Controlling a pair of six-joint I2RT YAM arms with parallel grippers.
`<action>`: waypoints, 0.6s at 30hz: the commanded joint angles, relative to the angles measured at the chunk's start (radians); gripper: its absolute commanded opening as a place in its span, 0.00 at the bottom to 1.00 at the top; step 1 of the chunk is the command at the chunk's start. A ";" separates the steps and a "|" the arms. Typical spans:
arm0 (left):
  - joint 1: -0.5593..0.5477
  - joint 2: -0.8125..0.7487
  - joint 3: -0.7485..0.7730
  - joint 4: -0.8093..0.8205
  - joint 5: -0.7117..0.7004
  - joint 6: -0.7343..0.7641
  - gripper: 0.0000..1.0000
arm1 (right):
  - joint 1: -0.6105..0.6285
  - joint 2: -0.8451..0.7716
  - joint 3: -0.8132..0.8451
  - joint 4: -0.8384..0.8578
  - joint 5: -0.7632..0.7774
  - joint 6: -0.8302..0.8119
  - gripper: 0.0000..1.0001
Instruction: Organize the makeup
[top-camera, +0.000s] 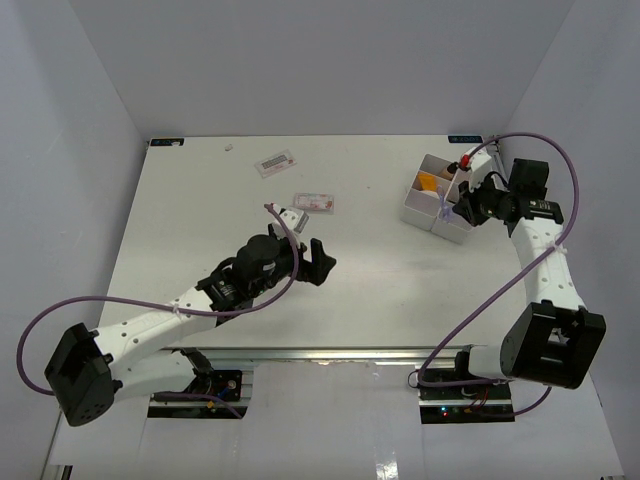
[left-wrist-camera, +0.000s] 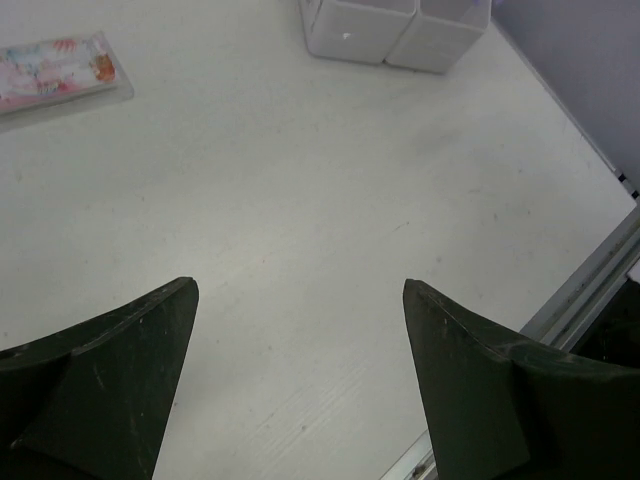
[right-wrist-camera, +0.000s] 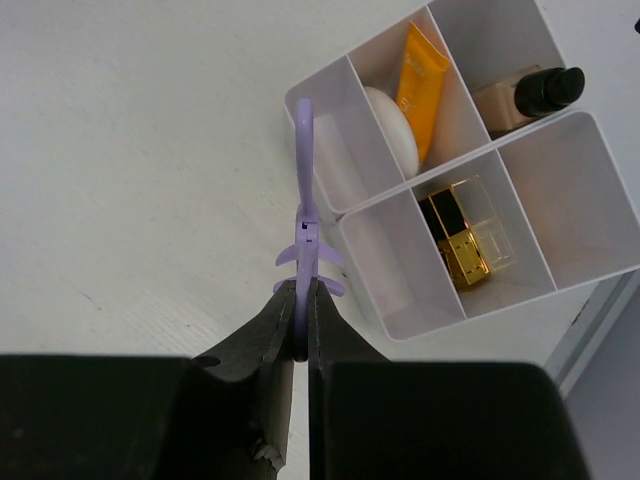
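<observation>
On the white table (top-camera: 380, 290), the compartment tray (top-camera: 415, 213) sits at 2 o'clock, holding an orange tube (right-wrist-camera: 420, 75), a pale sponge (right-wrist-camera: 390, 125), a foundation bottle (right-wrist-camera: 520, 95) and gold lipsticks (right-wrist-camera: 455, 235). The right gripper (right-wrist-camera: 303, 300) hovers at the tray's near corner, jaws clamped on a slim lavender tool (right-wrist-camera: 305, 160). The left gripper (left-wrist-camera: 300, 290) hangs near centre, jaws wide apart and empty. Loose makeup remains: a far packet (top-camera: 275, 162) at 12 o'clock and a near packet (top-camera: 315, 203) closer to centre. The drop would go best with the tool brought fully over a free compartment, kept upright and lowered inside the walls before release. What the tool is, whether the slot beneath it is empty, and a speck (top-camera: 230, 147) at 11 o'clock cannot be made out.
</observation>
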 joint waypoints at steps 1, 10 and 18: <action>0.003 -0.098 -0.052 -0.024 0.006 -0.031 0.95 | -0.027 0.074 0.063 -0.023 0.075 -0.098 0.08; 0.005 -0.170 -0.110 -0.053 -0.019 -0.043 0.95 | -0.040 0.162 0.109 -0.016 0.100 -0.142 0.08; 0.005 -0.177 -0.121 -0.058 -0.022 -0.052 0.96 | -0.046 0.216 0.122 0.012 0.117 -0.156 0.11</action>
